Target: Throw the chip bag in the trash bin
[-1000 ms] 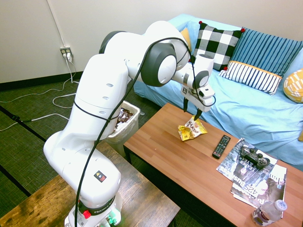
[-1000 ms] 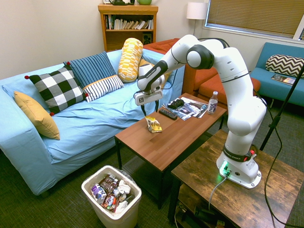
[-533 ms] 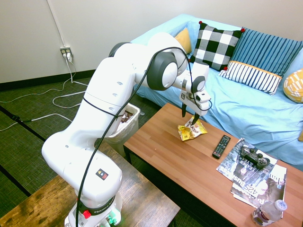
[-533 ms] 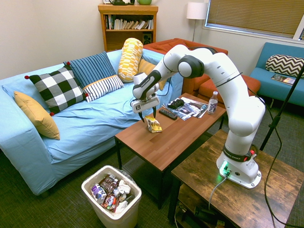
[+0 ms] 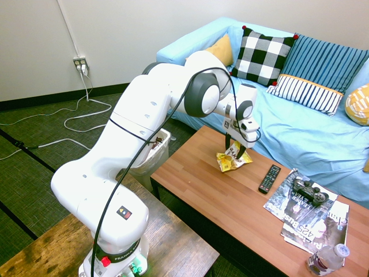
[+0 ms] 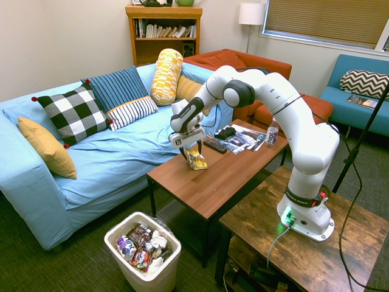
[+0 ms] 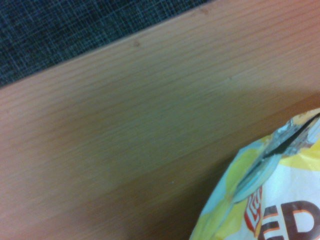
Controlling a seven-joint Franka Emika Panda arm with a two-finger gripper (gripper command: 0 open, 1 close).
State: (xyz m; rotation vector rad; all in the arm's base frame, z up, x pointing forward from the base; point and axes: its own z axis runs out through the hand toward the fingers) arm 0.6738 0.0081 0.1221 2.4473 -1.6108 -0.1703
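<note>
From the first exterior view we've got the small crumpled yellow foil chip bag (image 5: 233, 158) with red and white print sitting on the long reddish-brown wooden coffee table (image 5: 202, 193), toward the sofa-side edge. The white arm's two-finger gripper (image 5: 233, 146) is right down on the bag's upper end, dark fingers standing on either side of the foil, but they haven't actually pinched it and are just open around it. Further along the table from the bag we see a slim black remote control (image 5: 269, 178), then a black game controller (image 5: 309, 191) lying on a couple of glossy magazines (image 5: 305, 216), and a clear plastic water bottle (image 5: 327, 259) at the far corner. The small white rounded plastic trash bin (image 5: 151, 151) stands on the floor just off the table's end, mostly hidden behind the arm, with wrappers showing inside.

Second exterior view, other side: the bag (image 6: 197, 160) lies on the table (image 6: 222, 176) near the edge facing the light blue sofa (image 6: 91, 152), with the gripper (image 6: 190, 152) touching its top. The bin (image 6: 143, 250) sits on the dark carpet off the table's near end, well apart from the bag, clear liner in it and full of dark and blue wrappers.

Wrist view is blurry: mostly table wood grain (image 7: 125, 125), with the bag's yellow foil (image 7: 270, 200) and its torn silvery edge poking in, some red letters readable on white.
</note>
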